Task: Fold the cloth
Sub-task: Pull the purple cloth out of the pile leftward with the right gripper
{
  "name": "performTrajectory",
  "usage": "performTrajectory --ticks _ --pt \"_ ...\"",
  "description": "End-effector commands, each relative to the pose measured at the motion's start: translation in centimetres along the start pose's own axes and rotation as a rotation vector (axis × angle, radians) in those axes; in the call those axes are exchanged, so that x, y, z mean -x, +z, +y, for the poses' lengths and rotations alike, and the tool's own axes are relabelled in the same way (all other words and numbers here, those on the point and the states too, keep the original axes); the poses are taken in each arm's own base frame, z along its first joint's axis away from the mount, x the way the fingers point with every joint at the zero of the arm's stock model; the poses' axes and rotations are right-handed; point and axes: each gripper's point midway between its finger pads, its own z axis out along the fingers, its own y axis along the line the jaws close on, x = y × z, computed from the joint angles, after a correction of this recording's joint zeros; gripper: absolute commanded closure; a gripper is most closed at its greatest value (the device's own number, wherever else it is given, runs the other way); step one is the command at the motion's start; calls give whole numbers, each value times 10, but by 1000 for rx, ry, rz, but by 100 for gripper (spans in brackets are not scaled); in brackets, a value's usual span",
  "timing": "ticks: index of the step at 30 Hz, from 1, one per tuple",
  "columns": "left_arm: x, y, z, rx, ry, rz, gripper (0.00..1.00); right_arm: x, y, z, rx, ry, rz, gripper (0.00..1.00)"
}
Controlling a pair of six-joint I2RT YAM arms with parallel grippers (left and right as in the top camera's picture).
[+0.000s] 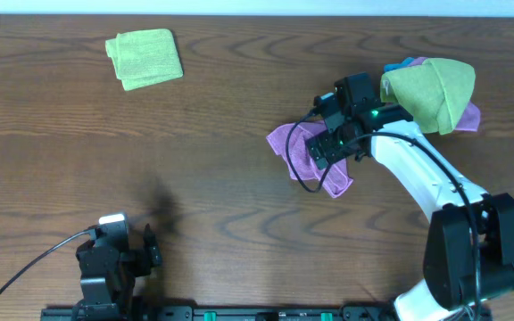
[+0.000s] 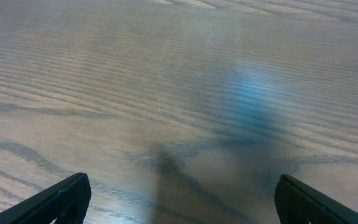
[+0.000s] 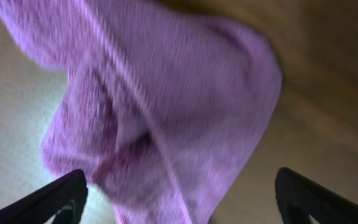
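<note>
Hanging over the cloth [image 1: 297, 147] is the right gripper [image 1: 330, 148], on the right half of the wooden table [image 1: 239, 196]. The cloth is lying crumpled and bumpy, not flat. One end is poking out toward the left and another toward the near edge. In the right wrist view the cloth is looking blurry and is filling most of the picture. The two black fingers [image 3: 61, 199] are sitting far apart at the bottom corners. So the right gripper is spread wide and is not pinching anything. I cannot tell if its tips are touching the cloth.

The left gripper [image 1: 153, 247] is sitting near the front edge on the left side, well apart from the cloth. Its fingers are spread wide too, and only bare wood is showing between them.

A lime-green towel [image 1: 145, 59] is lying folded near the far left corner. A pile of cloths [image 1: 431, 89] is sitting just beyond the right arm [image 1: 418, 174]. A green one is lying on top, and bits of purple and blue are peeking out under it.
</note>
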Motion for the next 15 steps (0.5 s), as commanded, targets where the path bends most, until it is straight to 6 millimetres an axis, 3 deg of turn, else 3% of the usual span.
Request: performTrajectory --ticks 1,10,15 --pt "-19 1 3 15 23 70 5 6 1 -7 -28 -5 -20 9" --pt "-19 1 3 15 23 70 5 16 4 -10 -42 -8 -60 16" --pt "-19 1 3 15 23 70 5 12 19 -11 -37 -6 -33 18"
